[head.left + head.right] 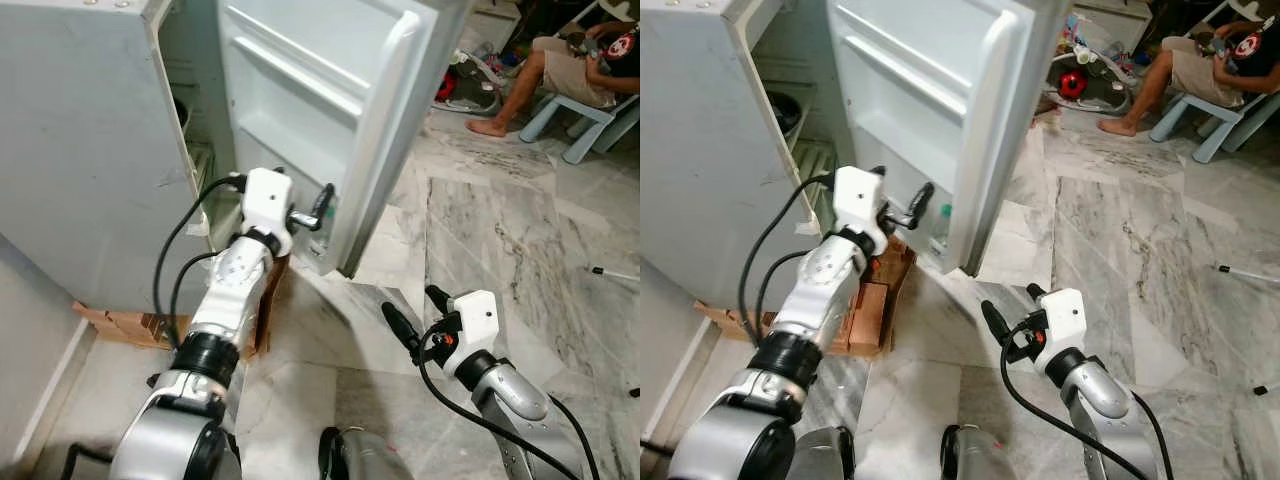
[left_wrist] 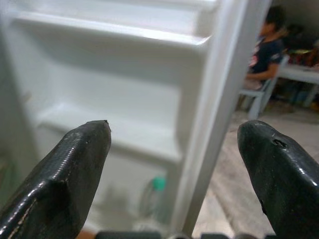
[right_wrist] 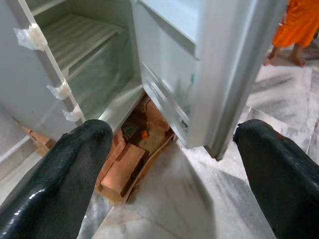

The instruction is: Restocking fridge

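The fridge (image 1: 90,150) stands with its door (image 1: 330,110) swung open, and a clear bottle with a green cap (image 1: 939,228) sits in the lowest rack of that door. The left claw (image 1: 318,212) is raised just in front of the door's lower rack, close to the bottle, its fingers spread wide and holding nothing. The right claw (image 1: 418,315) hangs lower, over the marble floor (image 1: 500,230) out from the door's edge, also wide and empty; a person (image 1: 575,55) sits well beyond the door.
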You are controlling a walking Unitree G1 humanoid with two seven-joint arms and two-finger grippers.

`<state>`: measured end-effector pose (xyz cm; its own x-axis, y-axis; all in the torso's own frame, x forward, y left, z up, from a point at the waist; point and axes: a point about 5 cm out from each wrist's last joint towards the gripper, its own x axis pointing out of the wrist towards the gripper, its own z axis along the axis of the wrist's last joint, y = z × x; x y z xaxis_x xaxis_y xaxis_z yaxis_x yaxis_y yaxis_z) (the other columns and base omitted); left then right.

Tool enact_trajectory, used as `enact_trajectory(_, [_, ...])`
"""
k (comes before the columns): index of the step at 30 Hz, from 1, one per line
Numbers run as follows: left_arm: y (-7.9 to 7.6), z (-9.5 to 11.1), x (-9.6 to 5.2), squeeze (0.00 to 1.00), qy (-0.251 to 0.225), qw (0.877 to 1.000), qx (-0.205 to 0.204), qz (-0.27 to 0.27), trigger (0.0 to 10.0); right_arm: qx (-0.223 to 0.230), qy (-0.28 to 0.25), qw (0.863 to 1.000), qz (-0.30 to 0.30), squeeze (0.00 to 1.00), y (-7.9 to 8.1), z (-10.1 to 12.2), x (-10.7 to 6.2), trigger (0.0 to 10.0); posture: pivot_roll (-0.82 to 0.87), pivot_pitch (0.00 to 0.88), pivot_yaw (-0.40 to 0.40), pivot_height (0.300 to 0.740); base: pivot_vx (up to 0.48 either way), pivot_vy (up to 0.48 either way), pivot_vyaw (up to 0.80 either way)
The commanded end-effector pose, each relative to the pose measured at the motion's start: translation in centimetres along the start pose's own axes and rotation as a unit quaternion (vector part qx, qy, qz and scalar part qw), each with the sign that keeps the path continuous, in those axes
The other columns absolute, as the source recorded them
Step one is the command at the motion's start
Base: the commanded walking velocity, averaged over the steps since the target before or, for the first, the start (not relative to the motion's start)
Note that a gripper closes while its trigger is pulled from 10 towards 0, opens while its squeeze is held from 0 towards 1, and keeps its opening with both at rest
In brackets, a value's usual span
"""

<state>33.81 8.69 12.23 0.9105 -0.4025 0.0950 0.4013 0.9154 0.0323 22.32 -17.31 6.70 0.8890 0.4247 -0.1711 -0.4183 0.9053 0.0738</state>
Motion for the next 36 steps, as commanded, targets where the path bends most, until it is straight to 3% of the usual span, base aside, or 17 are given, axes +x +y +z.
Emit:
enact_trajectory(1, [0.0, -0.3, -0.5, 0.0, 0.002, 1.0, 0.003, 0.0, 10.0, -0.009, -0.001, 1.0, -0.01, 0.0, -0.4, 0.2, -0.1, 10.0, -0.04, 0.093, -0.102, 0.74, 0.0, -0.458, 0.0])
enact_trajectory(12, [3.9, -3.4, -6.2, 0.0, 0.054, 0.995, 0.024, 0.081, 10.0, -0.022, -0.031, 0.999, -0.031, 0.0, 0.0, 1.8, 1.3, 10.0, -0.02, 0.087, -0.096, 0.74, 0.054, -0.424, -0.06])
enact_trajectory(19, [5.2, -3.5, -7.5, 0.0, 0.069, 0.99, 0.031, 0.119, 10.0, -0.027, -0.048, 0.998, -0.032, 0.0, 0.5, 2.7, 2.0, 10.0, 0.0, 0.082, -0.091, 0.74, 0.358, -0.28, -0.74])
enact_trajectory(25, [5.3, -3.1, -6.5, 0.0, 0.071, 0.989, 0.038, 0.126, 10.0, -0.035, -0.058, 0.997, -0.027, 0.0, 1.0, 3.1, 2.3, 10.0, 0.0, 0.08, -0.085, 0.74, 0.461, 0.0, 0.0])
enact_trajectory(36, [3.6, -2.0, -2.4, 0.0, 0.064, 0.991, 0.056, 0.101, 10.0, -0.053, -0.068, 0.996, -0.024, 0.0, 1.4, 3.6, 2.2, 10.0, -0.02, 0.082, -0.082, 0.74, 0.48, 0.0, 0.0])
